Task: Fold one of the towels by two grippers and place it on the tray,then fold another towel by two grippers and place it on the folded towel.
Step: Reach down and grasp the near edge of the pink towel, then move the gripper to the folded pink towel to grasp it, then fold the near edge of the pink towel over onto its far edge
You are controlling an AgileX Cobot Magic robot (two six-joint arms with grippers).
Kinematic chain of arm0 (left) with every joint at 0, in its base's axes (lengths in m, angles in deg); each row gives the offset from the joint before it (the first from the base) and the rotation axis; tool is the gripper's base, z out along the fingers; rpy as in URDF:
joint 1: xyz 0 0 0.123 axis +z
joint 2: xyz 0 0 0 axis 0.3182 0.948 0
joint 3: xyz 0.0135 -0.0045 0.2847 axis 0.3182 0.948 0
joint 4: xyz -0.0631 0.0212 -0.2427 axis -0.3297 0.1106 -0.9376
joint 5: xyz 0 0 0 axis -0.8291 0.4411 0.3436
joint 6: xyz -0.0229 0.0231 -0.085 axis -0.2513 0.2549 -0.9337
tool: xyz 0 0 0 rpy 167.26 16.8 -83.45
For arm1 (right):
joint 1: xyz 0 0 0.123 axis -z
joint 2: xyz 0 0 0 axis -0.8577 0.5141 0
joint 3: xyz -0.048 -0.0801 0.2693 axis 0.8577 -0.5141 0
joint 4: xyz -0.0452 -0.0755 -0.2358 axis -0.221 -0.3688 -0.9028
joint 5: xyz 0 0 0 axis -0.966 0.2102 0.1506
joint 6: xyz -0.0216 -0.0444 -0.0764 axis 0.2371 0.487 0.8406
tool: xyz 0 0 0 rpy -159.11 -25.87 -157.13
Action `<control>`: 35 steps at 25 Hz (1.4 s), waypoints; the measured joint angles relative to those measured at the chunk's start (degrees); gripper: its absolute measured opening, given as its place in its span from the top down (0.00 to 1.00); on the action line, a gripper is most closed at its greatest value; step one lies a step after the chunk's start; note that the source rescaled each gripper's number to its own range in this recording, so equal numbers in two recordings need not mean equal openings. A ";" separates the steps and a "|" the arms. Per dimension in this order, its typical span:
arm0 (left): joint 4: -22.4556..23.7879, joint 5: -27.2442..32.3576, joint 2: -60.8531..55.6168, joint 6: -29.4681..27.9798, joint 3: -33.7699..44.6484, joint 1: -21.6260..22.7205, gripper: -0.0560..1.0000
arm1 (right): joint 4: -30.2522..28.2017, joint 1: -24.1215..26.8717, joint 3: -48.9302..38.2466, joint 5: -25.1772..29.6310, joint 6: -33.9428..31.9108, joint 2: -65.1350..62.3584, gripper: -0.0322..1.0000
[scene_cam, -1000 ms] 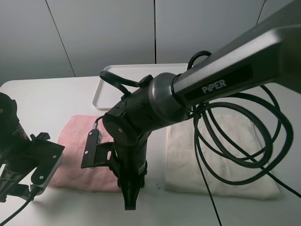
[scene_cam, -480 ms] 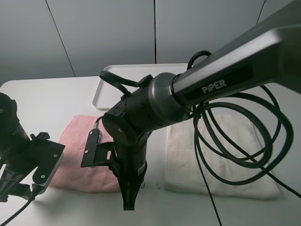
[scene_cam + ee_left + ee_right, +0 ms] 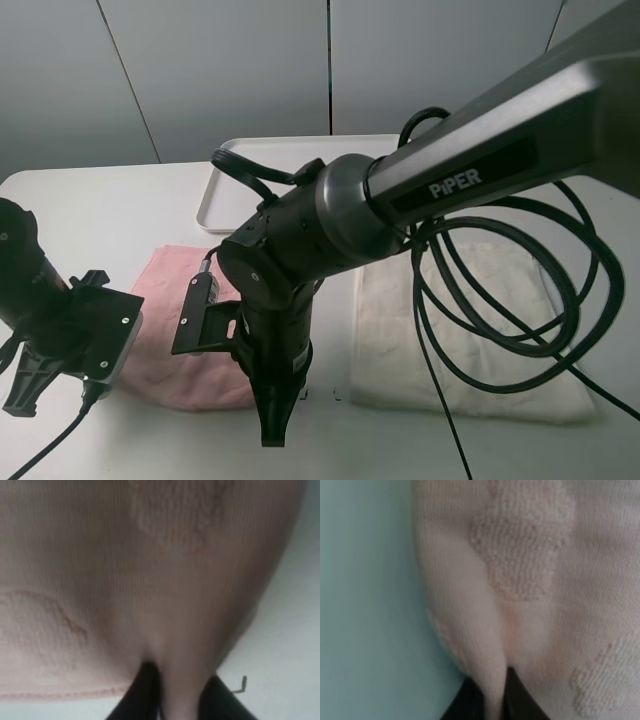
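Observation:
The pale pink towel lies flat on the white table, left of the cream-white towel. My left gripper sits at the pink towel's near left corner. In the left wrist view the left gripper is shut on a pinched fold of the pink towel. My right gripper points down at the pink towel's near right corner. In the right wrist view the right gripper is shut on a ridge of the pink towel. The white tray stands behind, partly hidden by the right arm.
The right arm's thick black body and looped black cables hang over the middle of the table and over the cream towel. Bare white table shows to the left of the tray.
My left gripper has shifted toward the pink towel and shut on its corner. The right gripper has finished closing on its corner and has otherwise stayed put.

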 joint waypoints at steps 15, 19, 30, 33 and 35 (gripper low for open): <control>-1.11 0.24 -8.66 -4.06 0.10 0.00 0.93 | 0.31 0.00 -0.48 0.49 -6.31 -5.90 0.95; -2.26 0.36 -12.30 -8.90 0.10 0.00 0.93 | -0.06 0.00 -0.48 0.61 -9.41 -9.63 0.95; -3.96 -4.26 -17.32 -30.18 0.20 0.00 0.93 | -18.93 0.00 -0.48 2.14 -33.19 -13.77 0.95; -4.98 -8.84 -17.32 -35.98 0.20 0.00 0.93 | -24.29 0.00 -0.48 2.14 -39.89 -13.77 0.95; -5.22 -11.56 -17.36 -39.34 0.20 0.00 0.93 | -27.22 0.11 -0.48 1.75 -43.77 -13.77 0.95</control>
